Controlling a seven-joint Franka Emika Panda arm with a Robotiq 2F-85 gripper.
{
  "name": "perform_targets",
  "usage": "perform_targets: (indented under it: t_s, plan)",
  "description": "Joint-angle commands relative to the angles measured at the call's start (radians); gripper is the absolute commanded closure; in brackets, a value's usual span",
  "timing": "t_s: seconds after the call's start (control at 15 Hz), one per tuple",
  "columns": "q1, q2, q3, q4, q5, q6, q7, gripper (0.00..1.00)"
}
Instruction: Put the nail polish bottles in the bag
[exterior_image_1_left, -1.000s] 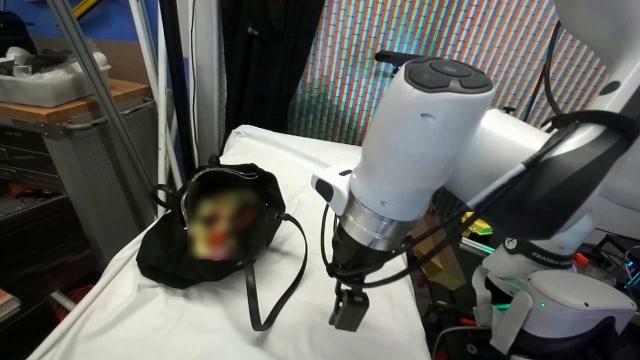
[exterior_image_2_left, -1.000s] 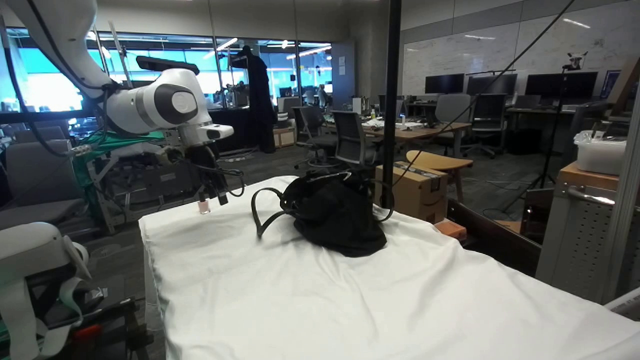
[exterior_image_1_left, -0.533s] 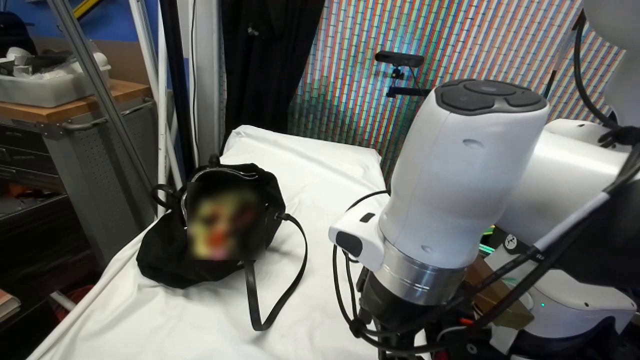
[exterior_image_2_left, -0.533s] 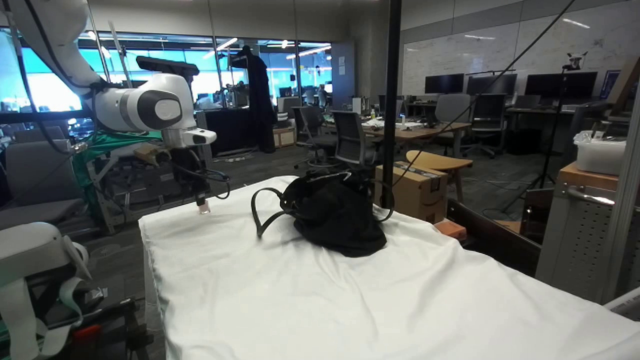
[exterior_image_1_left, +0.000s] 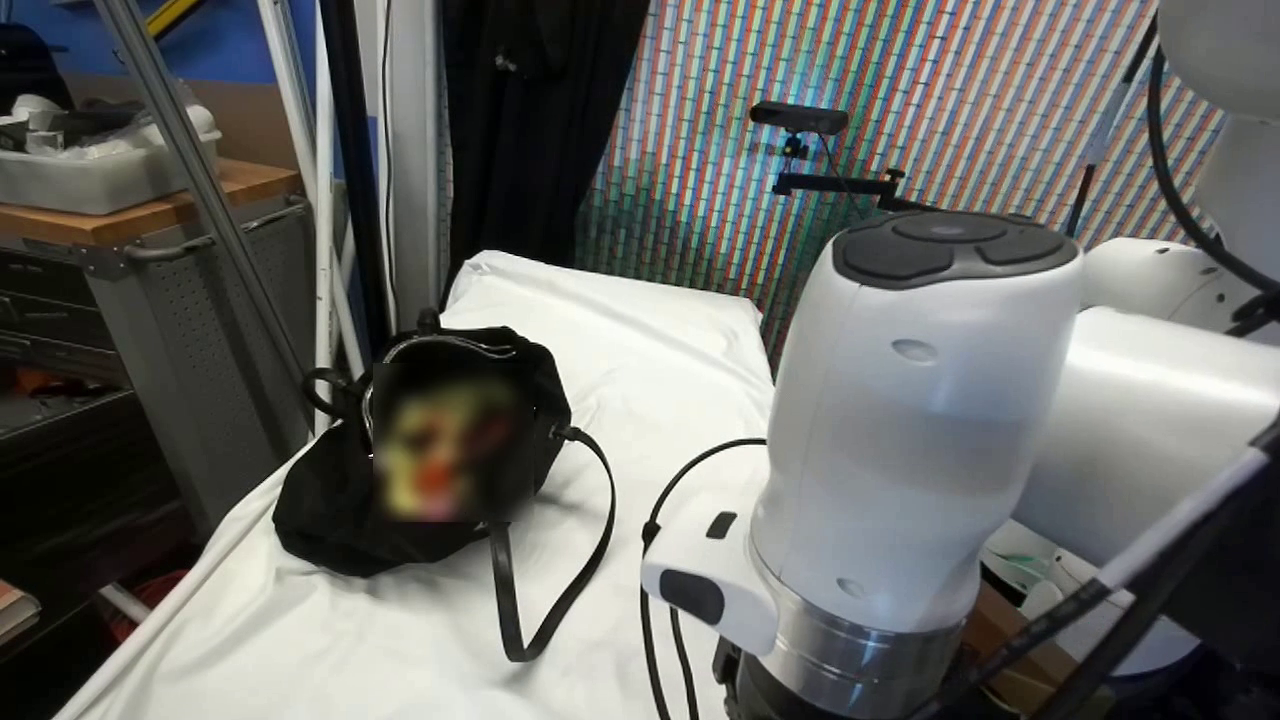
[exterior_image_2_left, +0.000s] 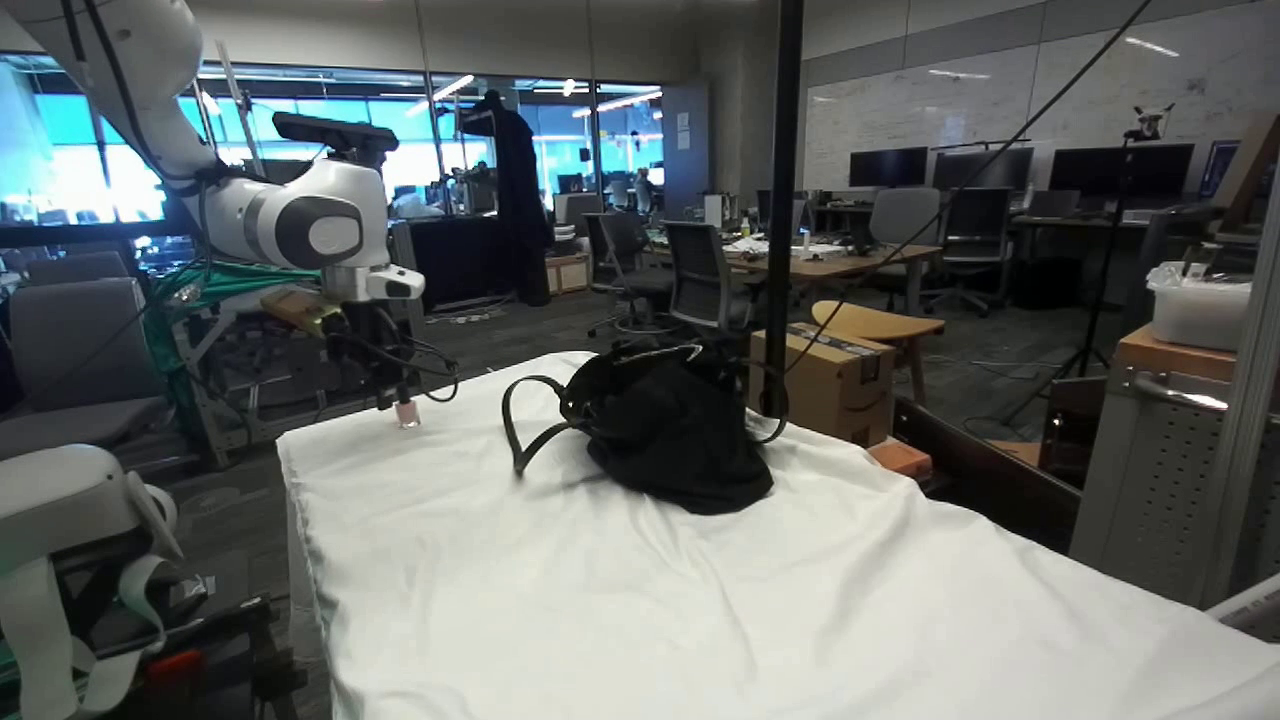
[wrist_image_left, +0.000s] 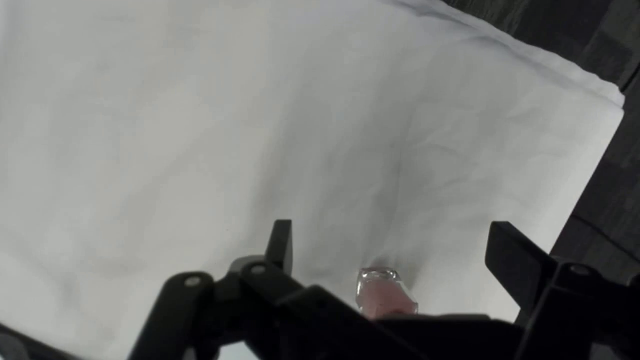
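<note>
My black two-finger gripper (wrist_image_left: 390, 232) stands spread, holding nothing; I should centre it over the pink, clear-glass nail polish bottle (wrist_image_left: 384, 296), then squeeze gently.

At the table (exterior_image_2_left: 640, 610): wears a white cloth (exterior_image_1_left: 660, 340), creased, hanging over the edge. Carries a slumped black bag (exterior_image_2_left: 680, 430) with strap (exterior_image_1_left: 507, 595) looped out. Near an edge, well apart from the bag, carries an upright pink nail polish bottle (wrist_image_left: 385, 295).
</note>
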Motion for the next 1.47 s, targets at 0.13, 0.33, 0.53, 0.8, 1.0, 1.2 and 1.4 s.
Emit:
perform_targets:
  t_s: [0.13, 0.33, 0.53, 0.8, 1.0, 1.2, 1.4]
  plan:
    - [0.014, 0.070, 0.016, 0.073, 0.027, 0.013, -0.070, 0.00]
    - [0.031, 0.103, 0.009, 0.101, 0.003, 0.018, -0.067, 0.00]
    - [0.059, 0.131, -0.010, 0.126, -0.048, 0.049, -0.044, 0.00]
    - [0.098, 0.168, -0.046, 0.155, -0.129, 0.118, -0.009, 0.00]
    - [0.112, 0.191, -0.059, 0.180, -0.151, 0.122, -0.011, 0.00]
    - [0.139, 0.213, -0.088, 0.202, -0.197, 0.121, 0.007, 0.00]
    - [0.194, 0.236, -0.150, 0.225, -0.298, 0.118, 0.070, 0.00]
